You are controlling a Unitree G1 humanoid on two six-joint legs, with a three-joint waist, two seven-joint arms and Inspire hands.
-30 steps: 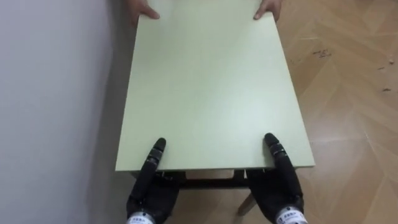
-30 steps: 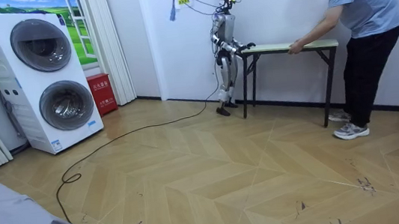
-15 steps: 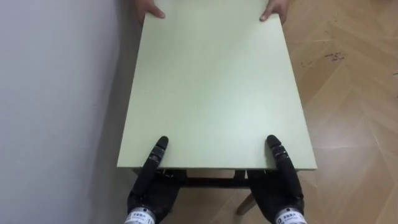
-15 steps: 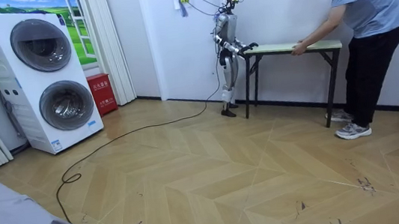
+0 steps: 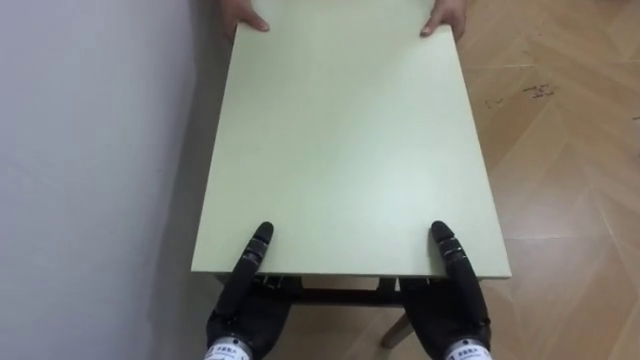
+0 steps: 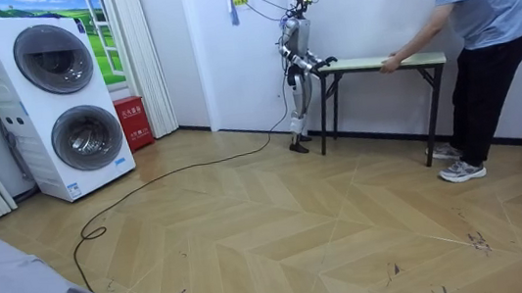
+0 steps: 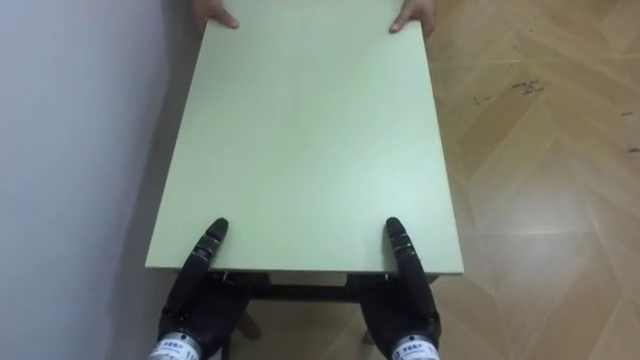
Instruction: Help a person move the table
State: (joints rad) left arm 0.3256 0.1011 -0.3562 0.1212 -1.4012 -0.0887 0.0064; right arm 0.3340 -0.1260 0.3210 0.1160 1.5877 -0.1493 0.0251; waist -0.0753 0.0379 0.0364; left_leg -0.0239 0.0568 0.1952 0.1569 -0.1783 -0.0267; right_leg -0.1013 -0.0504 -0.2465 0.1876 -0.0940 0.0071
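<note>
At 7 o'clock the left robot hand [image 5: 247, 272] and at 5 the right robot hand [image 5: 452, 262] lap over the near edge of the desk [image 5: 340, 140], palms underneath; clamped or merely bearing, I cannot tell; at 12 a person's hands [image 5: 446, 17] hold the side edges, likely sharing the load; the wall [image 5: 90, 150] is close at 9.

You are getting soft, even indoor light here. The pale top of the table [image 5: 340, 140] is taking it flatly from edge to edge. Its shadow is darkening the strip along the wall [image 5: 80, 150] on your left and pooling under the near edge. In the room view the floor [image 6: 299, 221] is giving back a faint sheen.
</note>
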